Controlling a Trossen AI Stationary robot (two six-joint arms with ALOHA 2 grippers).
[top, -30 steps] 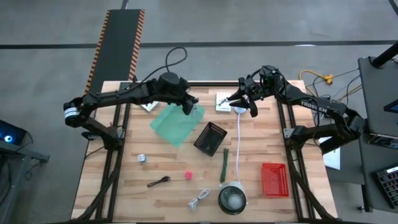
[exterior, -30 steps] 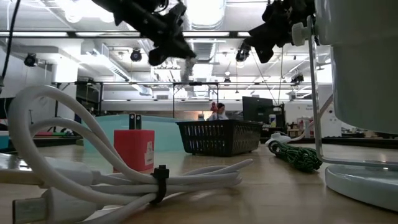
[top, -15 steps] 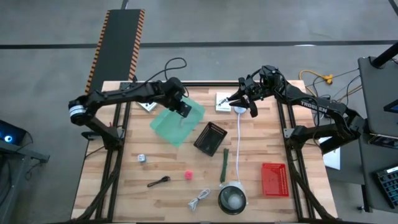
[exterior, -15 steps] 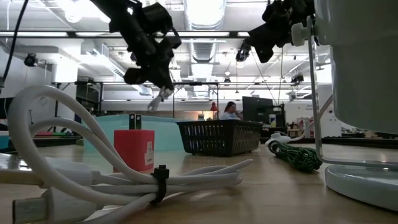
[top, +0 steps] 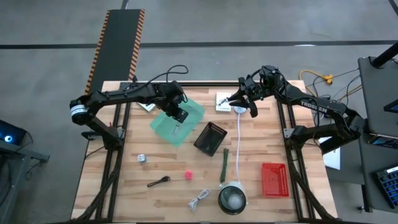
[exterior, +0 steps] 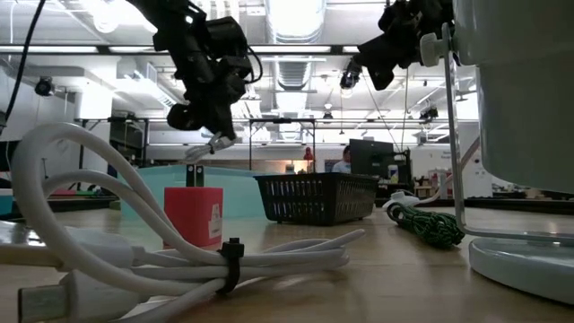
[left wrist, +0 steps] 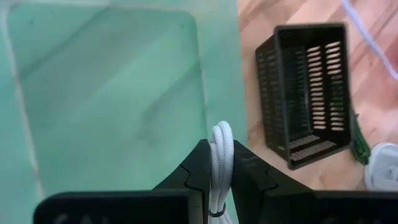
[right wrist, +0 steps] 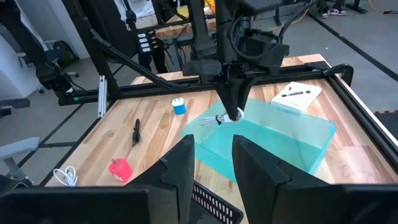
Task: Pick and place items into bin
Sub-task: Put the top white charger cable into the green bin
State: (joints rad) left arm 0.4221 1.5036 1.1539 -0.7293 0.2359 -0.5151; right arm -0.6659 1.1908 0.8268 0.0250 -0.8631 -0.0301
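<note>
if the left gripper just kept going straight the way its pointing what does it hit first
Most likely the green bin. The left gripper, shut on a coiled white cable, points down into it, and the wrist view shows the bin's translucent floor ahead. The gap is unclear.

Left hand (top: 180,116) holding cable (left wrist: 221,163) above bin (top: 166,127), basket (top: 209,138) right of bin

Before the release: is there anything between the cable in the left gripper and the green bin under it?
Nothing visible. The left gripper holds the white cable above the green bin, whose inside looks bare below it.
</note>
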